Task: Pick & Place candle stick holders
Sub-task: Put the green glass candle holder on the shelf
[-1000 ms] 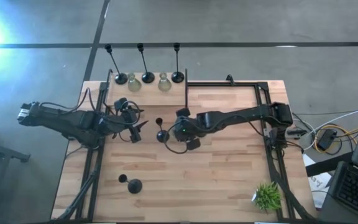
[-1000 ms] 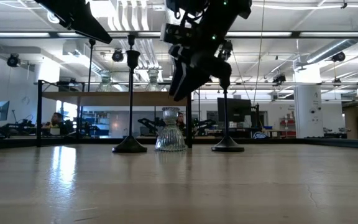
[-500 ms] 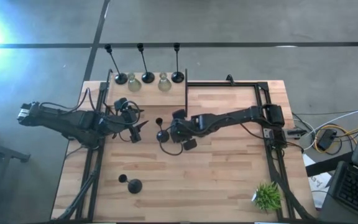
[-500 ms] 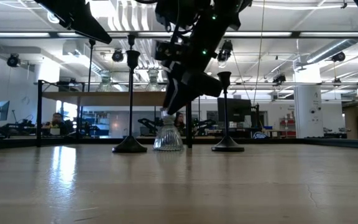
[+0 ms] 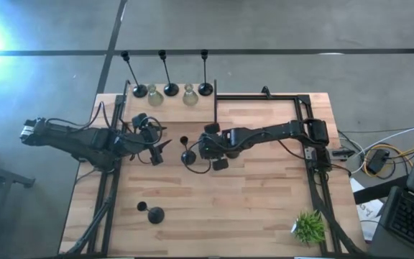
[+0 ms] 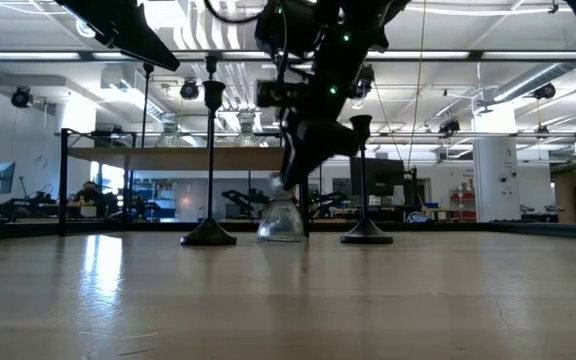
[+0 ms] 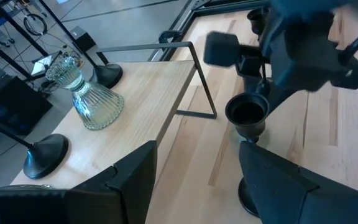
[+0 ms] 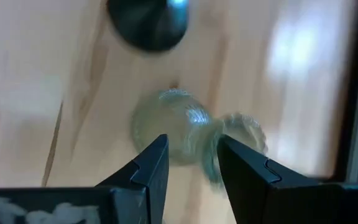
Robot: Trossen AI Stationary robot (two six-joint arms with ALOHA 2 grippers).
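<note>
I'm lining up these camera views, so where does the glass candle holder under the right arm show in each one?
High view: partly hidden beneath the right gripper, mid-table.
Low view: the glass holder stands on the table, centre, below that gripper.
Left wrist view: partly visible, faint behind the black holder's cup; the second glass holder there stands on the shelf.
Right wrist view: centre, blurred.
Shared landmark: the short black holder beside it.

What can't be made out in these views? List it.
- Glass holder under the right gripper: partly hidden beneath that arm in the high view and blurred in the right wrist view, so it is unclear whether it is gripped.
- Left gripper: cut off by the top edge of the low view.
</note>
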